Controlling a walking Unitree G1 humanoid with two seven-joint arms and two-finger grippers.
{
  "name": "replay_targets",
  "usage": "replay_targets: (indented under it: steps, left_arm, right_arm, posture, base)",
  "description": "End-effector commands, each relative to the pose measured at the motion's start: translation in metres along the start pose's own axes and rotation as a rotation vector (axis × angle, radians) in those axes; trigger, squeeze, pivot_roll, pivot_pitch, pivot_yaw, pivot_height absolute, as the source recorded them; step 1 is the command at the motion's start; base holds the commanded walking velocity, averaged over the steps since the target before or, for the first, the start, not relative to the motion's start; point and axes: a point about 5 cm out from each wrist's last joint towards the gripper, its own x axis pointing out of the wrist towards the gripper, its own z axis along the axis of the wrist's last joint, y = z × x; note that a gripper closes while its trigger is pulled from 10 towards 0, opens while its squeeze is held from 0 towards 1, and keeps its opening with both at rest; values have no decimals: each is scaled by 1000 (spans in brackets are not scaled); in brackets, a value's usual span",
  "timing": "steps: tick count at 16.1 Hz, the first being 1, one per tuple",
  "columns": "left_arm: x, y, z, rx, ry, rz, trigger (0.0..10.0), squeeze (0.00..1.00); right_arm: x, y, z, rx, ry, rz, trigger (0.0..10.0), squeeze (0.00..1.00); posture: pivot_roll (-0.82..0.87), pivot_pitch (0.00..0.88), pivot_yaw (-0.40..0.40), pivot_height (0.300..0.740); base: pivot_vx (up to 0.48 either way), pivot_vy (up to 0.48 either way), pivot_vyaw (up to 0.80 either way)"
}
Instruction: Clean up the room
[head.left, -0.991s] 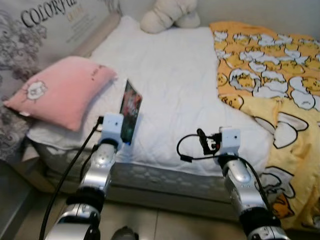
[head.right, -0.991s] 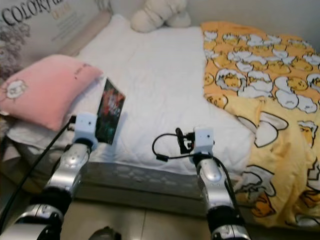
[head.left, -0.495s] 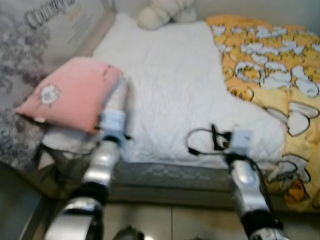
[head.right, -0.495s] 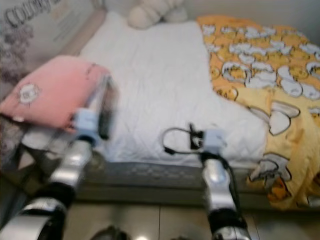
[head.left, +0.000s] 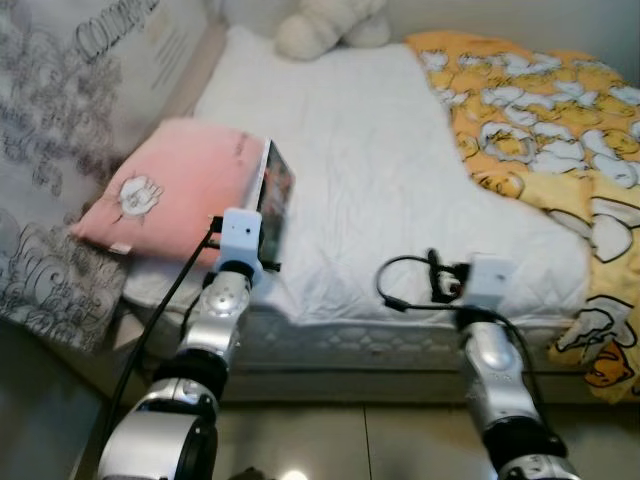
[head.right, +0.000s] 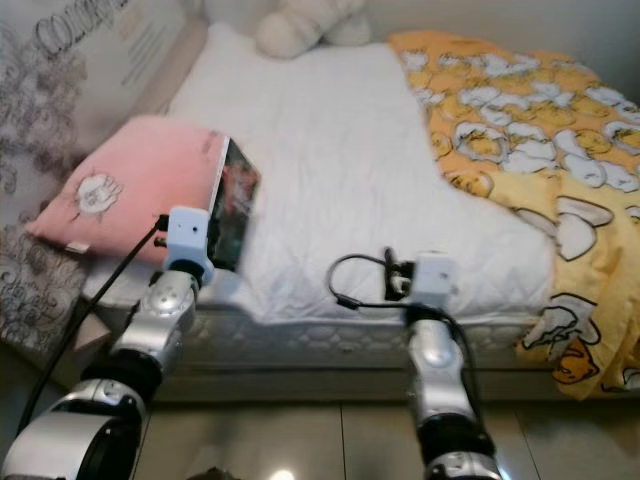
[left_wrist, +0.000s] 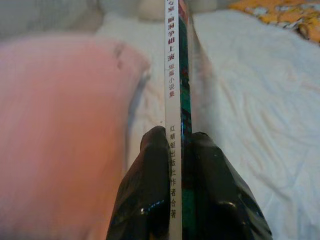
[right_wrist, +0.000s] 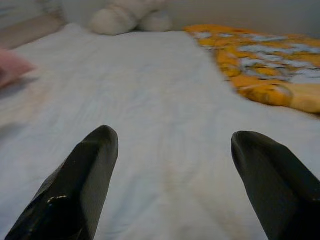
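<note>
Fingers (left_wrist: 152, 190) of the left gripper (left_wrist: 175, 150) are pressed against both covers of a thin paperback book with a white spine and dark cover (head.left: 274, 192), held upright on edge above the bed's near edge, just beside the pink cushion (head.left: 165, 185). Wide-spread, empty fingers are shown by the right gripper (right_wrist: 172, 165) over the white quilted bed (head.left: 370, 170). Tidying is judged under way: the book is lifted but not yet put away, and the yellow patterned duvet (head.left: 540, 110) lies rumpled.

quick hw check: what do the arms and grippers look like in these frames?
Both arms are jointed silver metal with black collars. Each wrist carries a white box-shaped module; black cable trails off the left and loops at the right. The left gripper and right gripper each have two glossy black fingers with rounded tips.
</note>
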Motion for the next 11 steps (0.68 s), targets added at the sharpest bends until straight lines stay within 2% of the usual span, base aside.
replay_targets:
  steps: [1,5,7,8,11]
  left_arm:
    - [4,-2,11,-42,-42,19,10000,0]
    - [3,-2,8,-50,-29,28,10000,0]
    - [5,1,9,-92,-20,45,10000,0]
    - [6,2,12,-71,-36,47,10000,0]
    - [7,5,14,-75,-35,63,10000,0]
  right_arm:
    - [1,-6,0,-13,3,-11,10000,0]
    - [2,-8,2,-17,1,-4,10000,0]
    - [1,-8,2,-21,3,2,10000,0]
    - [0,-8,1,-22,5,6,10000,0]
    - [1,-8,1,-29,7,19,10000,0]
  posture:
    - [28,0,-23,740]
    - [21,0,-20,740]
    - [22,0,-26,740]
    - [22,0,-26,740]
    - [22,0,-31,740]
  base:
    - [458,0,0]
    - [458,0,0]
    - [458,0,0]
    - [461,0,0]
    - [463,0,0]
